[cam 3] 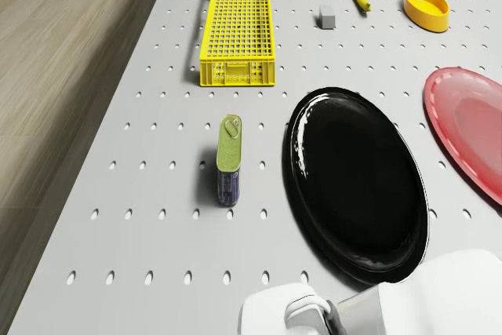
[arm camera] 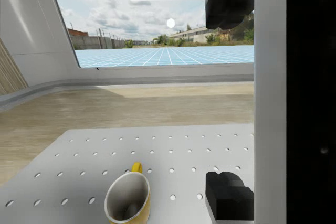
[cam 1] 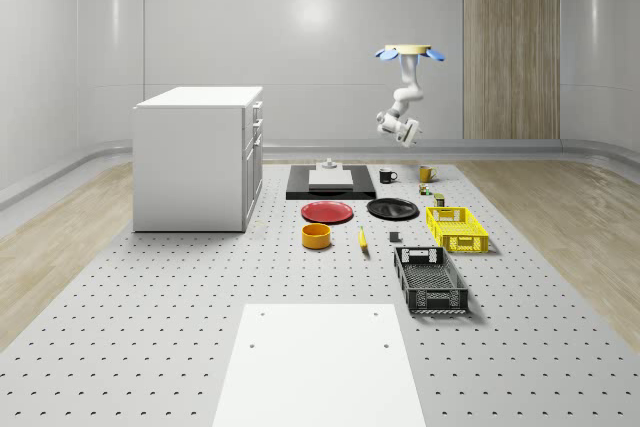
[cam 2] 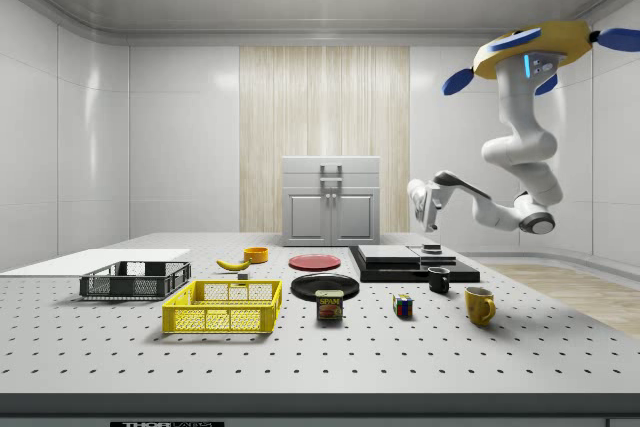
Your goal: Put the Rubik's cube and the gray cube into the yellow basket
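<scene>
Though lengthwise (tablewise) — yellow basket point(cam 3: 238, 30)

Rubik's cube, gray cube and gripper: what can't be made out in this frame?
- Rubik's cube: in the side view, too small to read its face colours.
- Gray cube: in the drone view, too small to judge its faces.
- Gripper: in the side view, turned so that finger spacing is unreadable.
- Yellow basket: in the side view, the mesh wall hides its floor.
</scene>
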